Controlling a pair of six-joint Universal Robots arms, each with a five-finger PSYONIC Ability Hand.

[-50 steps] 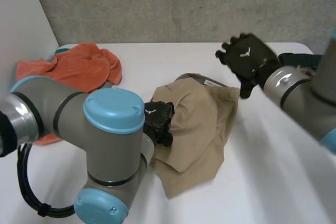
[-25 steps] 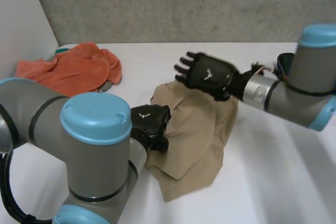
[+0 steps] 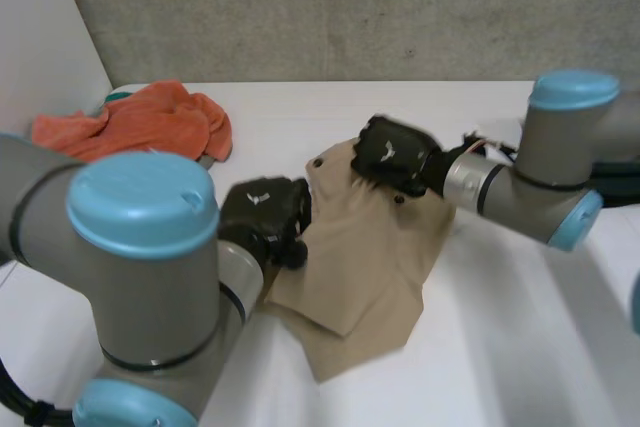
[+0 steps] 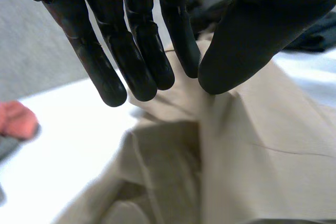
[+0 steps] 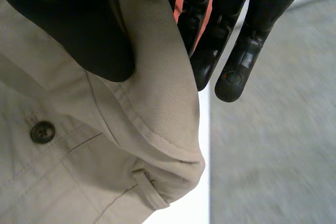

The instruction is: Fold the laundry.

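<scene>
Lying crumpled mid-table, the tan buttoned cotton garment (image 3: 370, 247) has both hands on it. The right hand (image 3: 395, 152) pinches its far-edge waistband between thumb and fingers. The left hand (image 3: 262, 219), fingers narrowed against the thumb, seems to nip a ridge at its left edge. A rumpled orange towel (image 3: 150, 122) lies at the far left corner of the white table (image 3: 520, 327).

The left arm (image 3: 150, 247) covers the wrist side of the left hand (image 3: 262, 222) and the edge of the beige garment (image 3: 370, 257) beneath it, so what the hand does there cannot be told. In the head view the right hand (image 3: 395, 155) shows its back, its fingertips hidden. A teal scrap (image 3: 118, 97) behind the orange cloth (image 3: 150, 122) is too small to identify.
</scene>
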